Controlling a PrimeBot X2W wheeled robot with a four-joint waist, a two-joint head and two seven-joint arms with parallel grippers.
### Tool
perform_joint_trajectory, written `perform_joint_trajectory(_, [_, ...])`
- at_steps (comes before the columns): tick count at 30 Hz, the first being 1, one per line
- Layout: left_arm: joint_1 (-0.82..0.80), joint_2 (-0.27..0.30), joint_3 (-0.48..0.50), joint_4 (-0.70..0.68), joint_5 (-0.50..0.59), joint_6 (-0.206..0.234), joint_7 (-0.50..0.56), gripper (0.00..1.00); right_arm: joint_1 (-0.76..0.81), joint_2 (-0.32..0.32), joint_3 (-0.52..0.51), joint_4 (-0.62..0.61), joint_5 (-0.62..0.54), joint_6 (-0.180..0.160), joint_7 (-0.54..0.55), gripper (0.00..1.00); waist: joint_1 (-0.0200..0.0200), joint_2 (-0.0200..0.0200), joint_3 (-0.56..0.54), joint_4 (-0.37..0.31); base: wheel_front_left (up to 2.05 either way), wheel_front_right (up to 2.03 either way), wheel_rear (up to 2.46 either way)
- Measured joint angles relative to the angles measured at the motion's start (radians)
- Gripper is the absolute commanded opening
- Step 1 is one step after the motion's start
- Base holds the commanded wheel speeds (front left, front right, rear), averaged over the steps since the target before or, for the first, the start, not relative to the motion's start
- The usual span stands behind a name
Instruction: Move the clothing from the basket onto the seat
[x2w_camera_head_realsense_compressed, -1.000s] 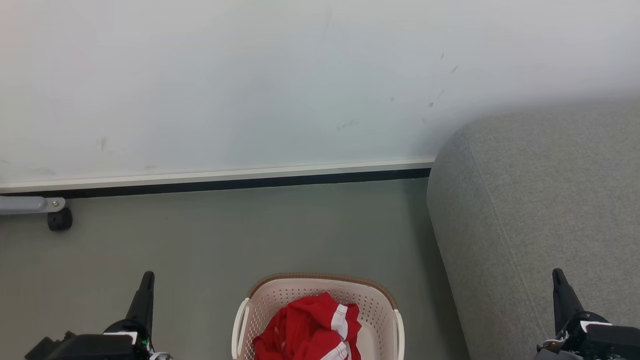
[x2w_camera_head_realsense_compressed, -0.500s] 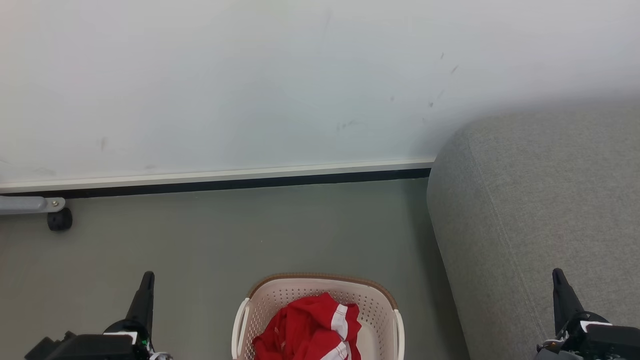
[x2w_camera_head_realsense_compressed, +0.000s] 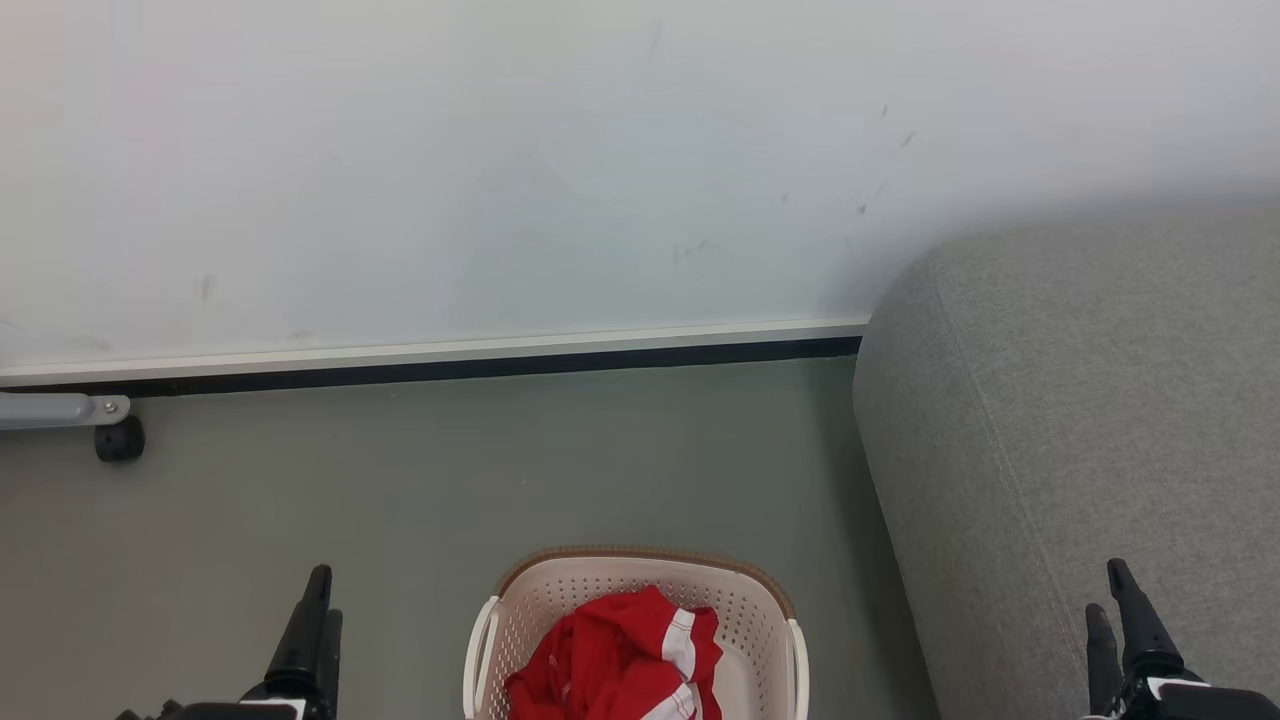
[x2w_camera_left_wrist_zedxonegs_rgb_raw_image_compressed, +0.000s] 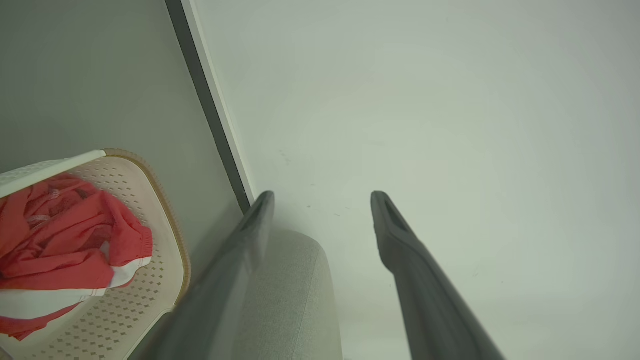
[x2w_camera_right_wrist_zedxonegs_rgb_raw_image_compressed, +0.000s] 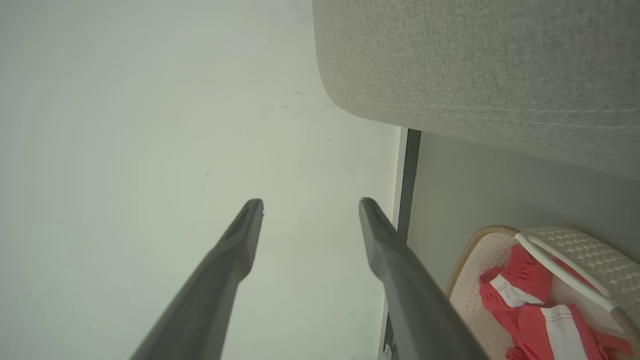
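Red clothing (x2w_camera_head_realsense_compressed: 620, 665) bunched in cream basket (x2w_camera_head_realsense_compressed: 640, 575) on floor (x2w_camera_head_realsense_compressed: 500, 470), strip of floor btwn basket & grey sofa (x2w_camera_head_realsense_compressed: 1080, 420) at right; left claw (x2w_camera_left_wrist_zedxonegs_rgb_raw_image_compressed: 324, 196) & right claw (x2w_camera_right_wrist_zedxonegs_rgb_raw_image_compressed: 311, 201) both spread, empty; black caster (x2w_camera_head_realsense_compressed: 119, 440) by wall (x2w_camera_head_realsense_compressed: 500, 150).

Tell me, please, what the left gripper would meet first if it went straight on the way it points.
Most likely the white wall: the left gripper, jaws open, points at it with nothing in between. The grey sofa shows close beside that line, though depth is hard to judge.
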Motion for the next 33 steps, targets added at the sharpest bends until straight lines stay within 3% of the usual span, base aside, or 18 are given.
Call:
perform_joint_trajectory(8, [-0.002, 0.003, -0.044, 0.003, 0.043, 0.008, -0.030, 1.00, 0.005, -0.021, 0.026, -0.013, -0.068, 0.000, -0.034, 1.00, 0.0000, 0.0000, 0.000, 0.000, 0.00, 0.00, 0.00])
perform_joint_trajectory(14, [-0.012, 0.023, -0.083, 0.014, 0.107, 0.035, -0.049, 1.00, 0.006, -0.088, 0.077, -0.032, -0.144, -0.035, -0.052, 1.00, 0.0000, 0.0000, -0.001, 0.000, 0.00, 0.00, 0.00])
perform_joint_trajectory(20, [-0.021, 0.042, -0.132, 0.019, 0.214, 0.062, -0.071, 1.00, -0.006, -0.140, 0.182, -0.060, -0.289, -0.060, -0.074, 1.00, 0.0000, 0.0000, -0.002, -0.004, 0.00, 0.00, 0.00])
perform_joint_trajectory(33, [-0.040, 0.062, -0.207, 0.026, 0.386, 0.096, -0.120, 1.00, -0.021, -0.181, 0.266, -0.074, -0.527, -0.094, -0.123, 1.00, 0.0000, 0.0000, -0.005, -0.013, 0.00, 0.00, 0.00])
